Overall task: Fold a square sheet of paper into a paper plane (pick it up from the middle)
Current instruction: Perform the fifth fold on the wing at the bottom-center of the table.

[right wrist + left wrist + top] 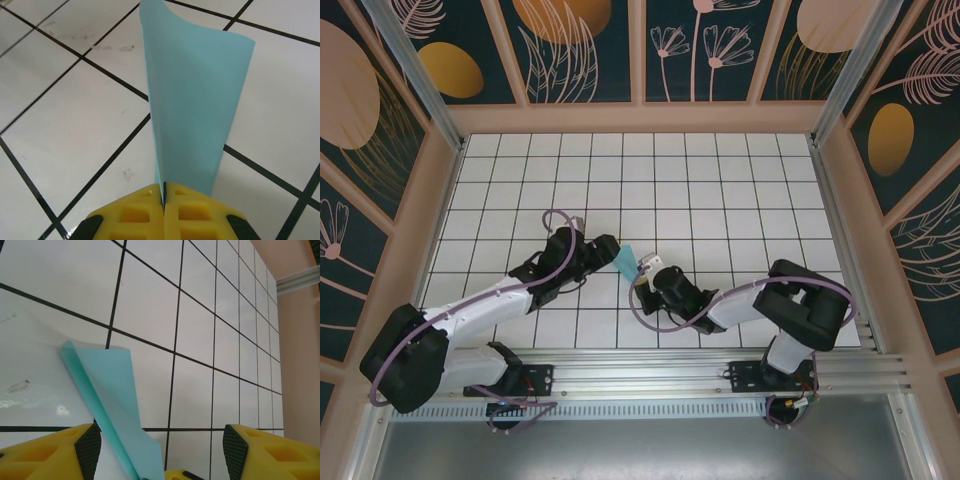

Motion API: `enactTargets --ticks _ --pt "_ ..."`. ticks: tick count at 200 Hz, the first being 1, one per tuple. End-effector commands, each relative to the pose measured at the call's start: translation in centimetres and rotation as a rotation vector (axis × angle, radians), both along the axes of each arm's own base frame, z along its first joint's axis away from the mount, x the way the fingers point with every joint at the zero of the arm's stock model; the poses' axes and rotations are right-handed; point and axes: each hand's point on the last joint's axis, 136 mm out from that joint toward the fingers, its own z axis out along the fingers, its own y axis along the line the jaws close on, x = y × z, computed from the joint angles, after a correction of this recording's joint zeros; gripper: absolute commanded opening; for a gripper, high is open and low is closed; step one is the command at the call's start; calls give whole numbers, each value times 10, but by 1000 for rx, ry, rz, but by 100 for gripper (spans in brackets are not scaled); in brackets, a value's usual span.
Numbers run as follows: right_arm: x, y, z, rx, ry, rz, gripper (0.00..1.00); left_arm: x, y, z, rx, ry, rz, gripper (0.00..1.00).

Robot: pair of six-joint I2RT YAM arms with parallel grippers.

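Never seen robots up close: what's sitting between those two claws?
The folded turquoise paper, in the top view: the right gripper is shut on it, the left gripper open around it.

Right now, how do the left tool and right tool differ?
Left tool stands open, jaws wide apart; right tool is shut. Right tool pinches the folded turquoise paper; left tool only straddles it, gripping nothing. Both are yellow-tipped.

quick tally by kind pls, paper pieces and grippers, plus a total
turquoise paper sheet: 1
grippers: 2 (left gripper, right gripper)
total: 3
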Motion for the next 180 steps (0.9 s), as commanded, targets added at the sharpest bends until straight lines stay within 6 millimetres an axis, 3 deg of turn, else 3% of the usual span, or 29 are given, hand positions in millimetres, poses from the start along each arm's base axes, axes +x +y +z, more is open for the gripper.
enactTargets --ticks 1,71,180 --pt "-7 8 11 125 93 19 2 -5 2 -13 30 22 -12 68" --pt "-3 4 6 247 303 -43 3 -6 -8 -21 21 46 -56 68" --pt "-4 2 -20 253 483 -122 6 -9 -22 -27 -8 67 -122 67"
